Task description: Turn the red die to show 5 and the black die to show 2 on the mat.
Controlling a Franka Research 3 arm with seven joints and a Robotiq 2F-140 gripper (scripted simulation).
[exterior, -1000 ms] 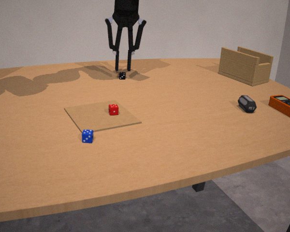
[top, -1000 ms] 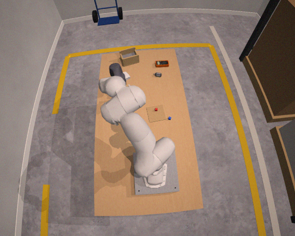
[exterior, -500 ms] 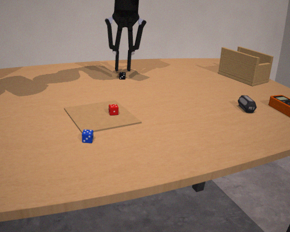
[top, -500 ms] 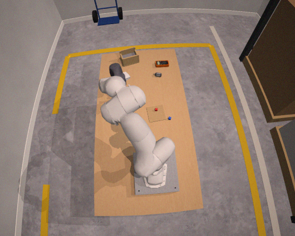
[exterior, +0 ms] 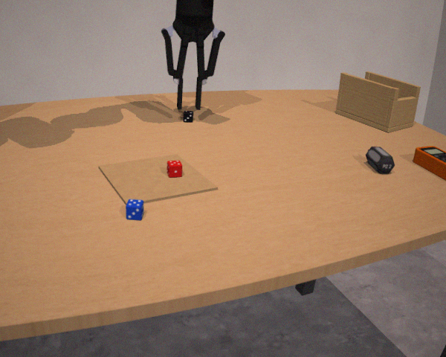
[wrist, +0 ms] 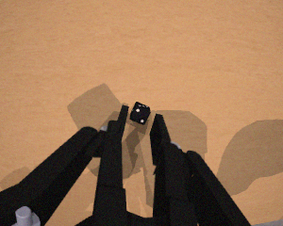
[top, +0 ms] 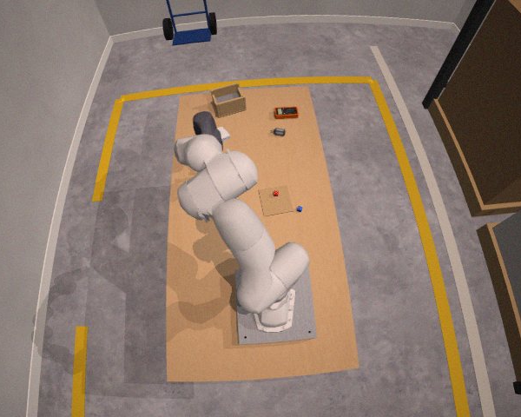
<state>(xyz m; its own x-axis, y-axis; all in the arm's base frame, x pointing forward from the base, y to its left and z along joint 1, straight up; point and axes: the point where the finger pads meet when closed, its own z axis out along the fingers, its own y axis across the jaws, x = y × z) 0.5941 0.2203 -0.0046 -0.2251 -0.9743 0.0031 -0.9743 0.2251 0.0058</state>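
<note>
Pips on the black die (exterior: pixel 187 116) (wrist: pixel 140 113) are white, its top number hard to read. Fingers (exterior: pixel 180 96) are parted, nothing pinched. From above, the die is hidden.

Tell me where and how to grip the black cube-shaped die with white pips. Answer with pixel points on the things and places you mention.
Best take the black cube-shaped die (exterior: pixel 187 116) (wrist: pixel 140 113) by two opposite upright faces, coming straight down from above. It sits flat, its flat parallel sides should suit two fingers, and nothing stands close against it.
</note>
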